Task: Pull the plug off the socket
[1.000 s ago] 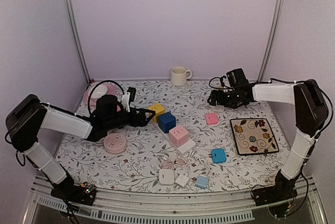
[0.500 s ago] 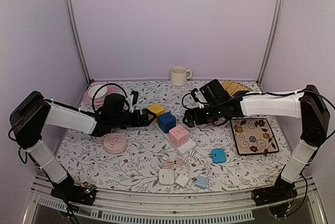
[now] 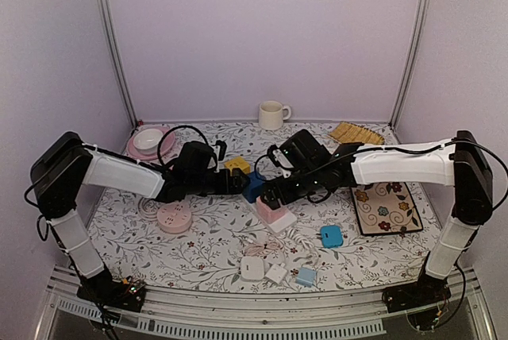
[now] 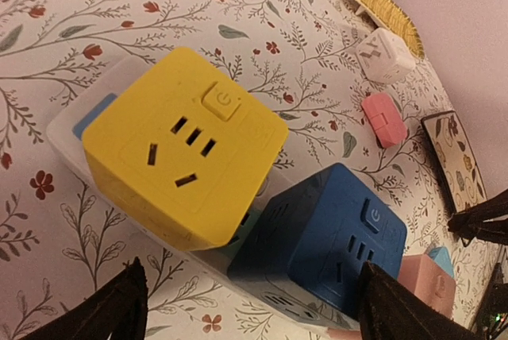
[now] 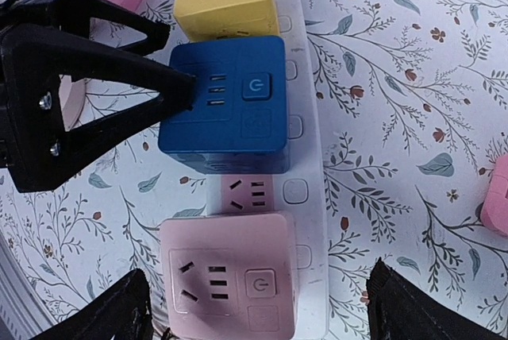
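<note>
Power strip of white plastic is laid near the middle of the flowered table, running in the top view from 10 o'clock to 4 o'clock. Three cube plugs are seated on it: a yellow cube at the 10 o'clock end, a blue cube in the middle, and a pink cube at the 4 o'clock end. The left gripper is brought in from 9 o'clock, and its jaws are spread wide. In the left wrist view the yellow and blue cubes are framed between its fingers. In the right wrist view one left fingertip is seen at the 9 o'clock side of the blue cube; contact cannot be confirmed. The right gripper is held above the pink cube, reaching in from 3 o'clock, with its jaws also spread wide and nothing gripped. A mug is placed at 12 o'clock near the back wall. A round pink socket is placed at 8 o'clock of the strip, and a patterned tile at 3 o'clock.
</note>
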